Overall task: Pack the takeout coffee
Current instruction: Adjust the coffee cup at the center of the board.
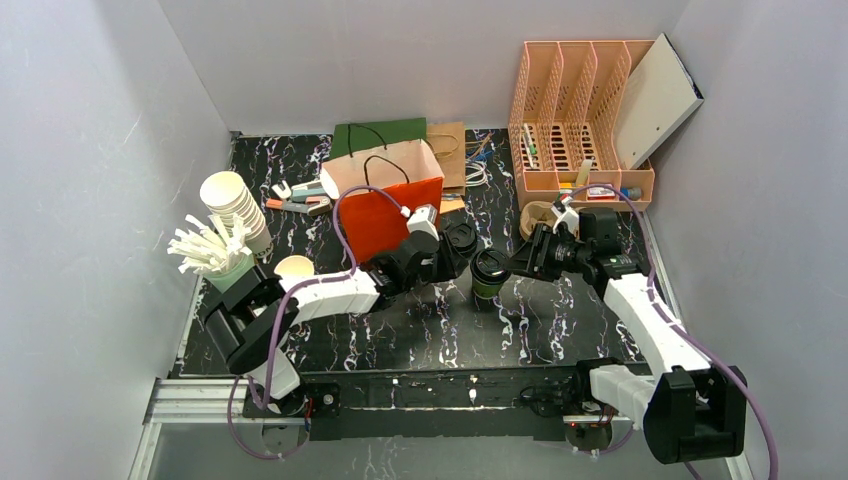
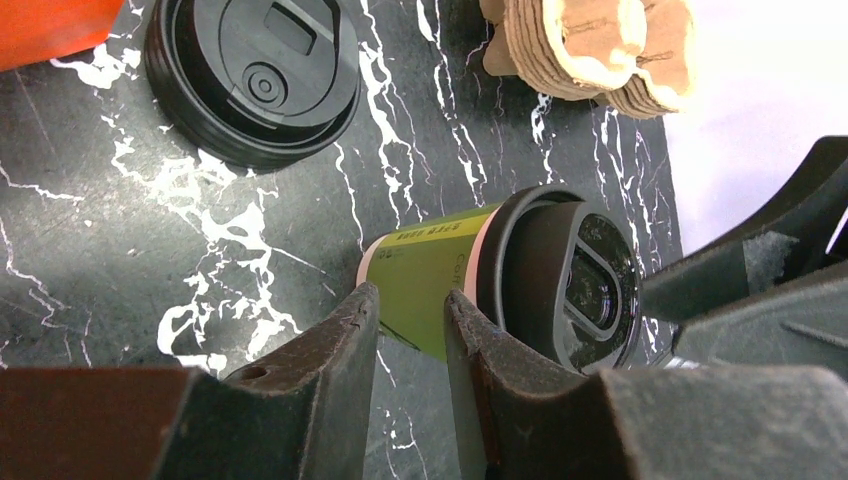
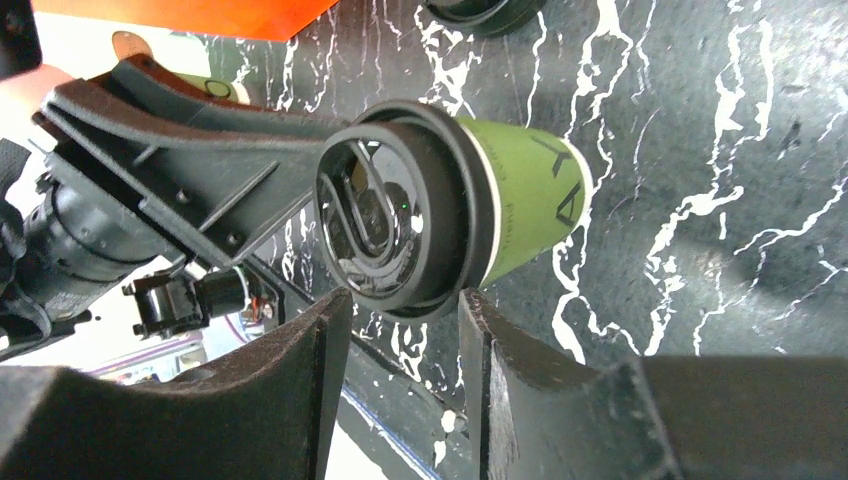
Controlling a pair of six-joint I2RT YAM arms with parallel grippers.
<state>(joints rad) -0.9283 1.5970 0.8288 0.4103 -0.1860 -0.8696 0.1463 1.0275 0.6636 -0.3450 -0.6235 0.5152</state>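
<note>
Takeout coffee (image 1: 489, 272) sits at my fingertips on both sides. The left gripper (image 2: 410, 297) has its fingers (image 2: 335, 350) drawn close, leaving a narrow gap, with the tips at the green wall below the black lid (image 2: 575, 290). The right gripper (image 3: 405, 302) stands somewhat wider, its tips at the lid's rim. I cannot tell whether either one is truly clamping.

The cup looks upright on the table (image 1: 440, 330), near the orange bag (image 1: 385, 205) and off its front right corner. Loose black lids (image 1: 461, 238) lie between it and the bag.

I judge this to be the pick-up for bagging. I want one firm hold on the paper wall, not the lid, which could pop off. I would squeeze lightly, keep the cup level, lift clear of the loose lids, then cross over the bag's open top.
</note>
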